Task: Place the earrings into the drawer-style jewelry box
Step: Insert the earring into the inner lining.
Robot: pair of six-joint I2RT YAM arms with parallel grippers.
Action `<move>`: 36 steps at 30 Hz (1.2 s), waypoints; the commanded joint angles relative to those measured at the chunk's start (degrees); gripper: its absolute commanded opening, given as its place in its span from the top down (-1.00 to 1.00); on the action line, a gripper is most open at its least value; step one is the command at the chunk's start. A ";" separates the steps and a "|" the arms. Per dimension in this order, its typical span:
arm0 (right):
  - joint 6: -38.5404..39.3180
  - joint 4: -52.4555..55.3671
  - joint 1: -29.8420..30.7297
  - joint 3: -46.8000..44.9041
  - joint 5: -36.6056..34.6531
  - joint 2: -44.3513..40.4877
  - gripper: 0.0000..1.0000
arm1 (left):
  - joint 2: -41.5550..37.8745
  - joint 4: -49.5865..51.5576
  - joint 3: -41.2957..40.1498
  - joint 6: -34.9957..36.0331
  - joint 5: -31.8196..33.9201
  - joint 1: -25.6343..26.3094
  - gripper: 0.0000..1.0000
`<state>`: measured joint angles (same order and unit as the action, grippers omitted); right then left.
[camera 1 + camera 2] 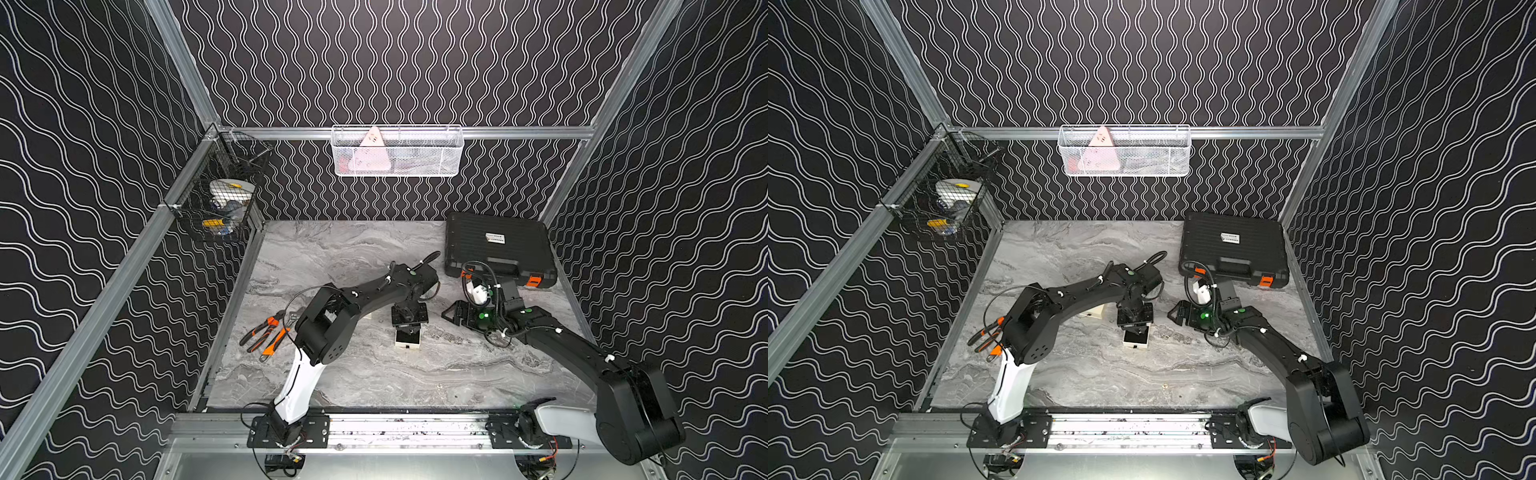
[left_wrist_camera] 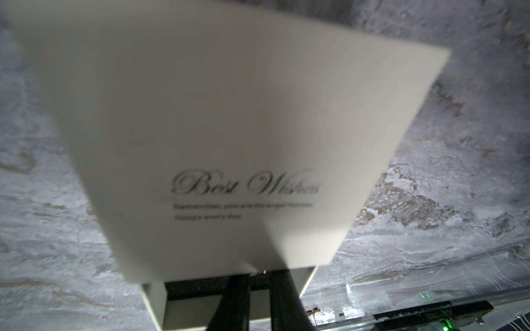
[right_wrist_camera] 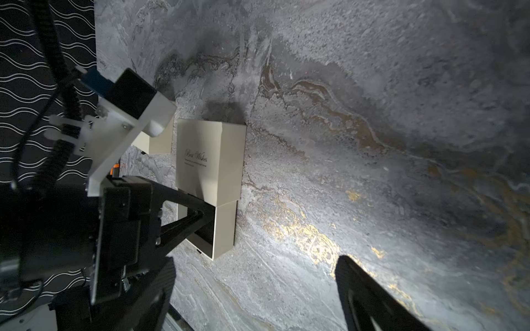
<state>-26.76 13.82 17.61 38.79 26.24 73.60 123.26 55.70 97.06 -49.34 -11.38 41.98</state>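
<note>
Right now your left gripper point(image 2: 259, 276) reaches into the pulled-out drawer point(image 1: 407, 343) of the cream cardboard jewelry box point(image 3: 212, 149), mid-frame in both top views. Its black fingers are pinched almost together (a small glint at the tips is too blurred to name). Your right gripper point(image 3: 256, 260) hovers just right of the box, spread wide and empty. One tiny gold earring point(image 1: 439, 386) lies on the grey marble tabletop point(image 1: 353, 374), lower right of the box, well apart.

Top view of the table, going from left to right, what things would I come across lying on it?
In a top view: orange-handled pliers → cream jewelry box, under the left arm's wrist → black tool case at the far right.
</note>
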 commanded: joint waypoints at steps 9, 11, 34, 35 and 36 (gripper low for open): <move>-1.35 -3.03 -0.03 -0.79 1.66 -1.26 -0.82 | 4.18 6.10 5.17 3.68 1.49 -0.01 1.00; -1.71 -3.45 -0.03 -1.14 2.04 -1.66 -0.82 | 4.78 6.36 5.59 3.76 1.66 0.03 1.00; -3.34 -4.72 -0.03 -2.97 5.04 -4.08 -0.84 | 9.27 4.65 5.50 7.04 3.55 -0.06 1.00; -3.38 -4.79 -0.03 -2.93 5.13 -4.00 -0.84 | 9.13 4.51 5.45 7.12 3.64 -0.05 1.00; -3.38 -4.85 -0.03 -2.85 5.21 -3.91 -0.84 | 8.91 4.54 5.51 7.25 3.64 -0.05 0.98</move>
<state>-29.54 10.52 17.58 35.81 30.74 69.67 130.69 61.80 103.37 -44.38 -12.40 42.02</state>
